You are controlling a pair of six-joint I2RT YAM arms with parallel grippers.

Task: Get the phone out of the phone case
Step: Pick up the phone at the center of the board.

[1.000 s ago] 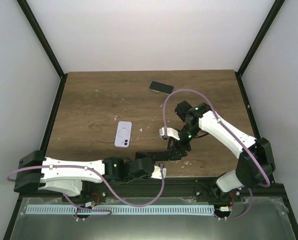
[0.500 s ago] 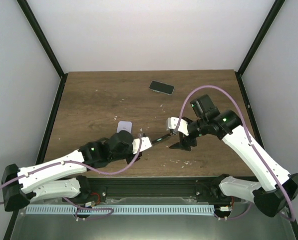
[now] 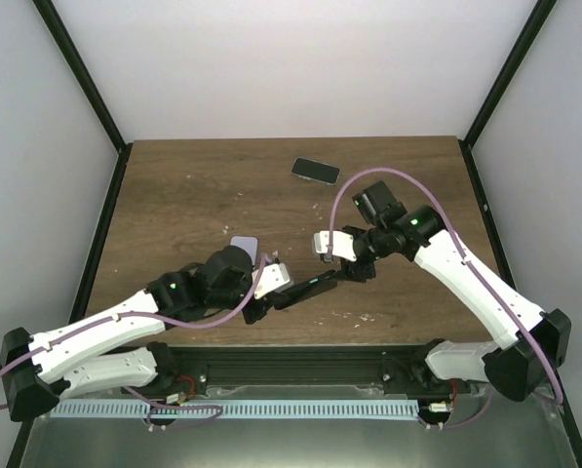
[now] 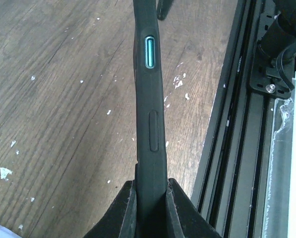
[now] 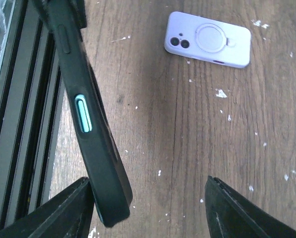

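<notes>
With my left claw (image 4: 151, 191) pinching the left end of the black case (image 4: 150, 99), held edge-up over the worktop (image 3: 174, 195) near its front middle, I'd close the spread right claw (image 5: 148, 203) squarely on the right end before peeling.

Twin arms, left (image 3: 96, 336) and right (image 3: 476, 283), wear glossy white shells broken by black joint housings, where small green lamps glow. A lilac cable (image 3: 383, 173) loops along each arm. At the ends farthest from the rail (image 3: 368, 367), each carries matte black, wedge-shaped fingers (image 5: 68, 208).
</notes>
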